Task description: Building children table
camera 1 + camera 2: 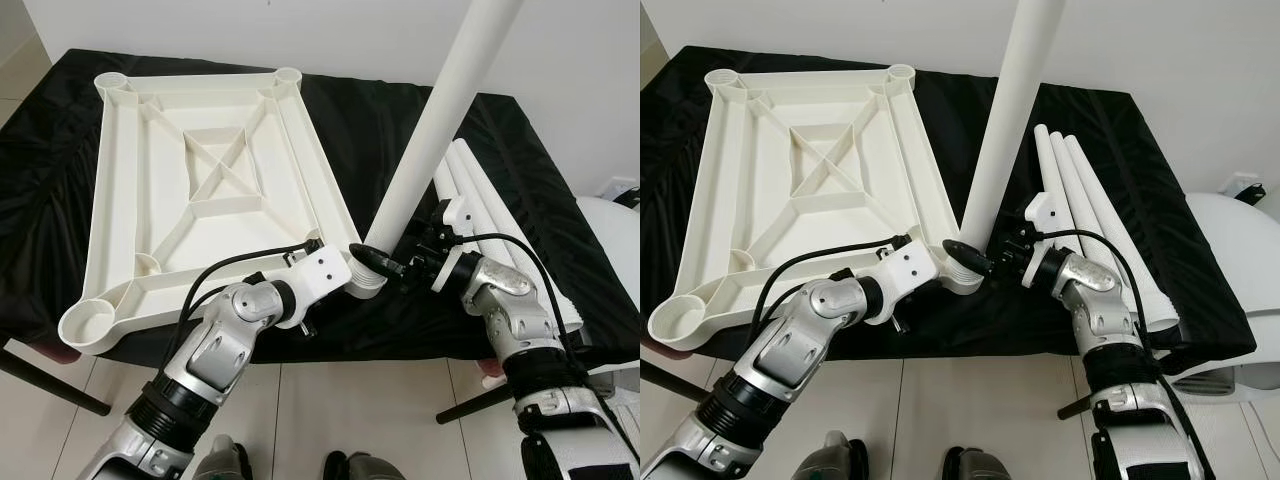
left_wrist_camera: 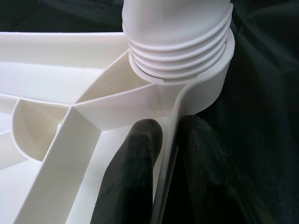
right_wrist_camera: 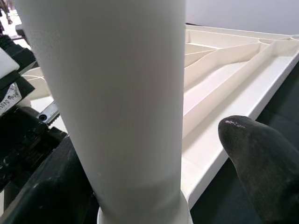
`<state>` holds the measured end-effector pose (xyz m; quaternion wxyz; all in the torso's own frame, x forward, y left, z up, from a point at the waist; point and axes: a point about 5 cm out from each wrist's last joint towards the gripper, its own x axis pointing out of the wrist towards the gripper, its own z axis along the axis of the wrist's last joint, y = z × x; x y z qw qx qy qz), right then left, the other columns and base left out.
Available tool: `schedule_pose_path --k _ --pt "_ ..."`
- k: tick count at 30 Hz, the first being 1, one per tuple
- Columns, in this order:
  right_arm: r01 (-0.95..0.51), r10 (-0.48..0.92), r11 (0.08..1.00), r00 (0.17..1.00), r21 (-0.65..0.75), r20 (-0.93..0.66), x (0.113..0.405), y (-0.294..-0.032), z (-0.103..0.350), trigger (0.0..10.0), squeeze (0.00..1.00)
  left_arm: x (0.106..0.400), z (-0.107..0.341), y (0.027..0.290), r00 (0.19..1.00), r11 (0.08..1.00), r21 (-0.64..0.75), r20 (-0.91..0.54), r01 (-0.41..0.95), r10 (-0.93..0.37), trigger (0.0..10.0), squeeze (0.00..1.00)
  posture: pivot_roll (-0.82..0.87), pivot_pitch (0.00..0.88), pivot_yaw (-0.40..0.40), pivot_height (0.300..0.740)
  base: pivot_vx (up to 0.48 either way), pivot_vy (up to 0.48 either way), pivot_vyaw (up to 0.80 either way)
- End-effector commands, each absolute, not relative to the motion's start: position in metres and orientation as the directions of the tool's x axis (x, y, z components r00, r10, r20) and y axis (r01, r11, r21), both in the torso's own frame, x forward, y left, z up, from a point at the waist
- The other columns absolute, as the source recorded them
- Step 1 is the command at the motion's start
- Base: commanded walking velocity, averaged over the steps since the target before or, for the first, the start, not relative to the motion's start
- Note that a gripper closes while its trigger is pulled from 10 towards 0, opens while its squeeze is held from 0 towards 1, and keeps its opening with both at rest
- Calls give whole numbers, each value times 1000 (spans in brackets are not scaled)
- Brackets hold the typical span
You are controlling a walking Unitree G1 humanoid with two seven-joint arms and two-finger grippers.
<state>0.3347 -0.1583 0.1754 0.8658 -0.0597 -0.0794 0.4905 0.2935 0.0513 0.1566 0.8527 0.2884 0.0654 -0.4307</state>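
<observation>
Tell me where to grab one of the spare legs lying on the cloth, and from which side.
Grip a spare leg around its round middle, coming from above with fingers straddling it. The three lie side by side touching, so take the outermost, on the robot's right, where one flank is free. The right tool is nearest.

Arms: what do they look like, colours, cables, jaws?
Both arms are silver metal with black ribbed joints near the base. Left arm ends in a white wrist block; right arm in black hardware. Black cables loop along each. Jaws are long, black, rounded, matte.
</observation>
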Motion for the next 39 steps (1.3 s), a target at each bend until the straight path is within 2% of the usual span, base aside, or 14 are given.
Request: schedule_pose_path --k 1,6,7,10,11,21,22,23,24,27,28,31,34,39 --pt "-850 869 491 494 -192 32 337 -164 172 10000 0 291 164 49 624 458 459 -329 761 -709 10000 0 -35 114 -48 740 0 0 0" --pt "-874 892 446 453 -192 8 339 -159 171 10000 0 292 165 49 626 458 461 -327 760 -708 10000 0 -31 112 -48 740 0 0 0" --pt "-881 898 434 441 -188 10 339 -157 170 9333 0 292 166 49 626 459 462 -327 759 -708 10000 0 -29 111 -48 740 0 0 0" --pt "-885 901 428 434 -186 12 339 -156 170 9333 0 292 166 49 627 459 463 -326 759 -708 10000 0 -28 111 -48 740 0 0 0" --pt "-891 906 420 424 -176 15 339 -155 169 0 0 292 166 50 628 459 463 -326 758 -707 10000 0 -28 111 -49 740 0 0 0" --pt "-901 917 396 398 -176 25 336 -157 167 0 0 292 166 50 630 461 464 -325 756 -706 10000 0 -36 113 -53 740 0 0 0" --pt "-900 916 399 401 -177 26 334 -159 167 2941 0 292 166 49 629 460 464 -325 757 -707 10000 0 -41 111 -55 740 0 0 0" --pt "-900 916 399 401 -177 26 334 -159 167 2941 0 292 166 49 629 460 464 -325 757 -707 10000 0 -41 111 -55 740 0 0 0" --pt "-896 912 406 409 -182 23 333 -159 166 6000 0 291 166 49 628 460 463 -325 757 -707 10000 0 -42 110 -56 740 0 0 0" --pt "-896 912 406 409 -182 23 333 -159 166 6000 0 291 166 49 628 460 463 -325 757 -707 10000 0 -42 110 -56 740 0 0 0" --pt "-894 910 411 415 -181 16 331 -159 165 10000 0 291 166 48 627 459 463 -324 758 -708 10000 0 -42 110 -58 740 0 0 0" --pt "-884 899 432 437 -177 11 328 -158 164 10000 0 291 166 48 627 460 463 -324 758 -708 10000 0 -46 105 -64 740 0 0 0" --pt "-842 856 517 514 -154 62 320 -150 165 10000 0 291 165 46 629 464 460 -320 757 -709 10000 0 -51 98 -69 740 0 0 0" --pt "-824 837 547 541 -145 86 315 -143 164 10000 0 290 164 45 629 465 458 -318 757 -710 10000 0 -51 94 -71 740 0 0 0"
